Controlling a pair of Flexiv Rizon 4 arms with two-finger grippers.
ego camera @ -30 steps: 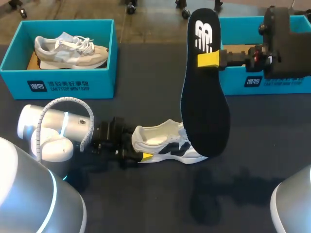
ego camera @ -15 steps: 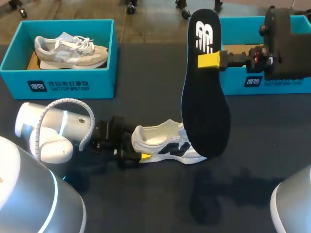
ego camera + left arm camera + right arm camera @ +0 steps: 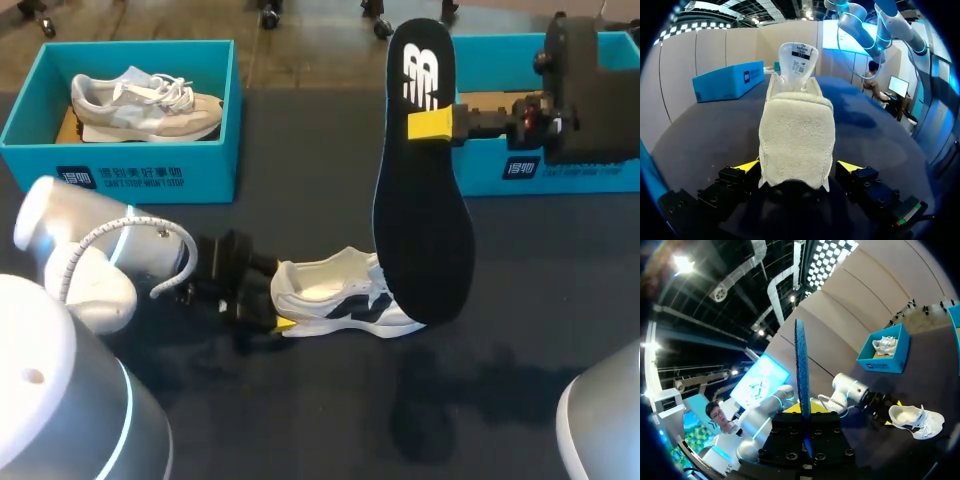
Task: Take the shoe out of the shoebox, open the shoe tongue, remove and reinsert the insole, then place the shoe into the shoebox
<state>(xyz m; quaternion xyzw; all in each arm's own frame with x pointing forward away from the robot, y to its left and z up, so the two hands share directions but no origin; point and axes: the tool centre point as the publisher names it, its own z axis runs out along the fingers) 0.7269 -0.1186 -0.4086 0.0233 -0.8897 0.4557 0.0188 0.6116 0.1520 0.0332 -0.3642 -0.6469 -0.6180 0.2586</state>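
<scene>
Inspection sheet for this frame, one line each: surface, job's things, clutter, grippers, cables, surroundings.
surface: dark table, nothing spilled.
job's things: white shoe upright on the table, out of its box; insole held up on end above the shoe's front; right shoebox partly hidden by the right arm.
clutter: grey shoe lying in the left shoebox.
grippers: right gripper shut on the insole near its top; left gripper at the white shoe's heel, grip not clear.
cables: grey ribbed cable looping over the left arm, off the table.
surroundings: booth walls, screens and a person beyond the table.
</scene>
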